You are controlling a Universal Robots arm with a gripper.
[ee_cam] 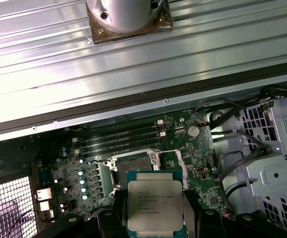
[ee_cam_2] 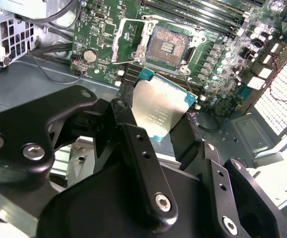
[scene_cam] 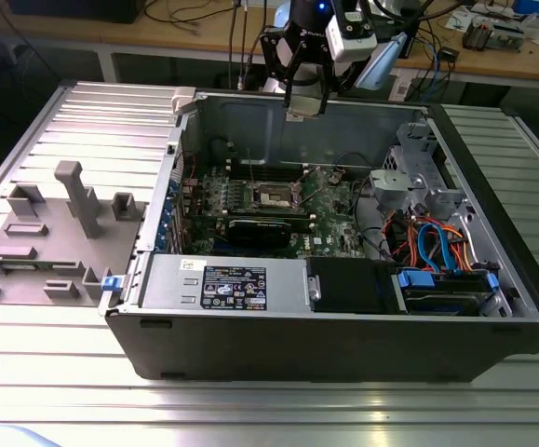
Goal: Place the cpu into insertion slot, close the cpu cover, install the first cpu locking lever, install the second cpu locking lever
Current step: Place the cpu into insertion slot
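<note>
My gripper [scene_cam: 305, 101] hangs above the open computer case, shut on the cpu [scene_cam: 304, 113], a small square chip with a silver-grey top. In both wrist views the black fingers [ee_cam_2: 122, 110] [ee_cam: 117, 210] clamp the cpu [ee_cam_2: 158, 106] [ee_cam: 154, 206] by two opposite edges. The insertion slot [scene_cam: 276, 194] [ee_cam_2: 166, 47] [ee_cam: 133, 166] lies bare on the green motherboard, well below the chip. The cpu cover [ee_cam_2: 127, 39] [ee_cam: 175, 159], a thin metal frame, stands swung open at one side of the slot.
Around the slot are memory slots [ee_cam: 118, 136], a black card [scene_cam: 264, 228], a metal drive cage [scene_cam: 418, 177] and orange and blue cables [scene_cam: 429, 244]. A power supply [scene_cam: 232, 284] lines the near wall. At the exterior view's left lies a grey fixture [scene_cam: 55, 233] with pegs.
</note>
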